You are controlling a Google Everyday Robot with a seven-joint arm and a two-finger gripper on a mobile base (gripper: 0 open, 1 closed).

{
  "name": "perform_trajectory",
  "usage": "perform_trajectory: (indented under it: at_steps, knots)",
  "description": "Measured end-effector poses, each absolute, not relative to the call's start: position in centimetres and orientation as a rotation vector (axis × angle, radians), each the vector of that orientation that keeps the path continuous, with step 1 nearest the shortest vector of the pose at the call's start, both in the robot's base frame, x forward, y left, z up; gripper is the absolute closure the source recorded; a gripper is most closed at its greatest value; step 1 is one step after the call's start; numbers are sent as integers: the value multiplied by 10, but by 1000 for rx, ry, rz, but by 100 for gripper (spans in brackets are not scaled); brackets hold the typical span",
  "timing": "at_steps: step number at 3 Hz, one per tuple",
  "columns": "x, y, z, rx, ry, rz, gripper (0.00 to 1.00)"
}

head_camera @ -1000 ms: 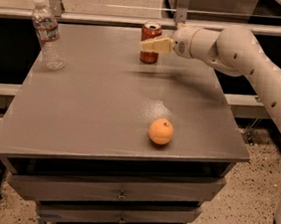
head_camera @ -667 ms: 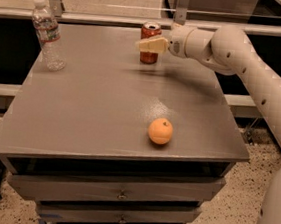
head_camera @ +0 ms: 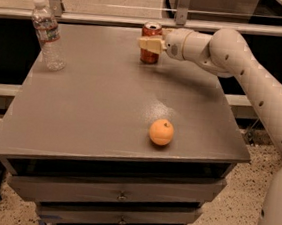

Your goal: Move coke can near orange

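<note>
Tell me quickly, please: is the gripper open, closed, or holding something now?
Gripper: at the coke can, on the far side of the table; about half open and closing.

The can (head_camera: pixel 149 57) stands near the counter's (head_camera: pixel 96 110) far edge, the tool (head_camera: pixel 147 43) at it; orange (head_camera: pixel 161 132) near the front edge, bottle (head_camera: pixel 48 35) at the far left corner

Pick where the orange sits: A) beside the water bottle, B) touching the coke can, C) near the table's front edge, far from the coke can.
C: the orange lies by the front edge, while the coke can stands at the back with the pincer at it.
</note>
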State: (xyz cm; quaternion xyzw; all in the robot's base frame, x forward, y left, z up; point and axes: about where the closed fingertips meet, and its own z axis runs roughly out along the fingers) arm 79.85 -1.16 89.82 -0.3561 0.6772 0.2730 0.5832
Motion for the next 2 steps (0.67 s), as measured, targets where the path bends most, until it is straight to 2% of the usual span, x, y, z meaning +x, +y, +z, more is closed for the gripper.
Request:
perform_trajectory:
  at_steps: [2]
  knots:
    - [762, -15, 914, -817, 1559, 679, 87]
